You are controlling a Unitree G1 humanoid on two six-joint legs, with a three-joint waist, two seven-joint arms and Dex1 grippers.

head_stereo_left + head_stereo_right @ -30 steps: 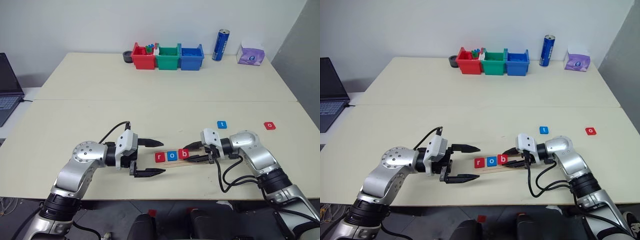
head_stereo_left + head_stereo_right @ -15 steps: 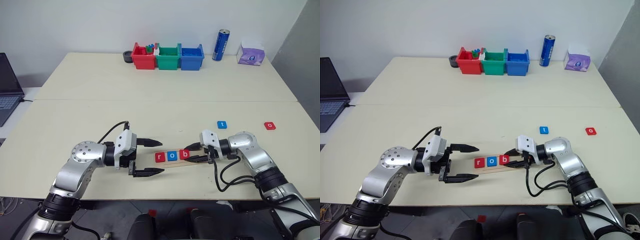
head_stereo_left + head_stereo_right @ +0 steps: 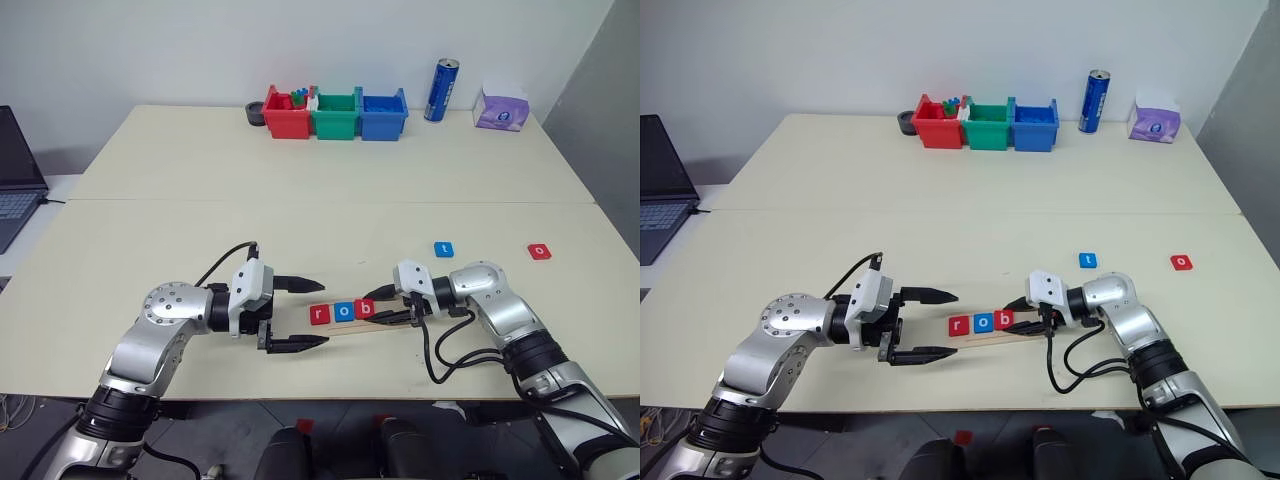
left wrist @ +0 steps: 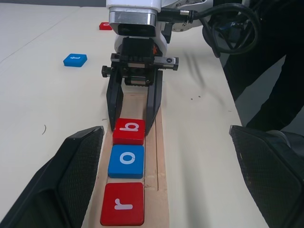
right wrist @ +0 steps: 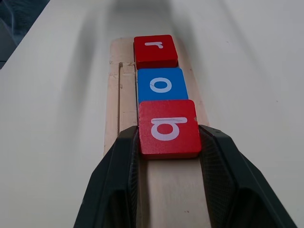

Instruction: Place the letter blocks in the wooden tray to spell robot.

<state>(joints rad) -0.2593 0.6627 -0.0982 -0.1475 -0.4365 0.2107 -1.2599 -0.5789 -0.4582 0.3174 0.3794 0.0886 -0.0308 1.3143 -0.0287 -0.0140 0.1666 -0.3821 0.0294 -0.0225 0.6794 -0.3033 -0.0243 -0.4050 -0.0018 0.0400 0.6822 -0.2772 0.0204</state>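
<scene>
The wooden tray (image 5: 172, 191) lies near the table's front edge between my two grippers. On it sit three letter blocks in a row: a red r (image 3: 319, 314), a blue o (image 3: 344, 311) and a red b (image 3: 367, 309). My right gripper (image 5: 168, 132) is shut on the red b, one finger against each side, with the block flat on the tray beside the blue o. My left gripper (image 3: 322, 313) stands open at the tray's other end, its fingers wide on either side of the r. A blue t (image 3: 444, 249) and a red o (image 3: 540, 252) lie loose on the table, farther right.
At the table's far edge stand red (image 3: 286, 114), green (image 3: 335, 115) and blue (image 3: 383, 113) bins, a blue can (image 3: 441, 90) and a purple tissue pack (image 3: 501, 108). A laptop (image 3: 15, 170) sits off to the far left.
The right arm's elbow has swung slightly inward while its gripper stays on the b. The b has moved slightly toward the o; the other blocks and the left gripper have hardly moved.
</scene>
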